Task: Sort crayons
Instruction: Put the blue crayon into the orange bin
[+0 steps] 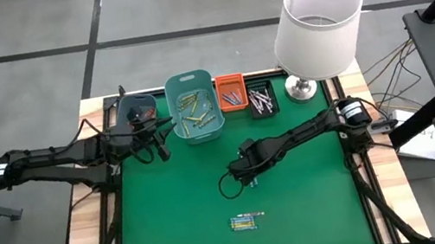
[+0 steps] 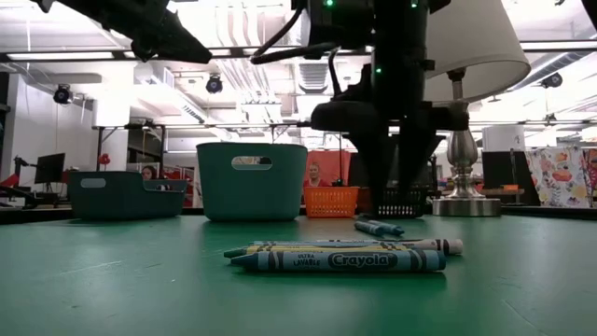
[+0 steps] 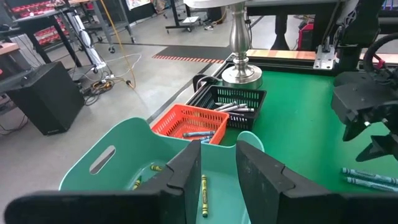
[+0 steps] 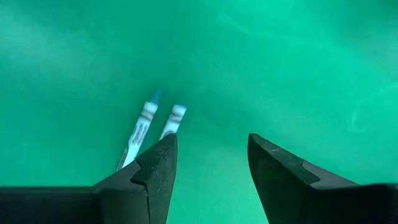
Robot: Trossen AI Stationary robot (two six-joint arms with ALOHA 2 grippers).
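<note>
Crayons [image 4: 152, 127] lie beside the partly open, empty right claw [image 4: 208, 171].

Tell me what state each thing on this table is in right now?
Left pincer: open, empty, above the teal bin.
Right pincer: open, empty, over two blue crayons.
Crayon pile: loose on the mat.
Orange bin: holds crayons.
Black bin: holds crayons.
Lamp: upright.
</note>
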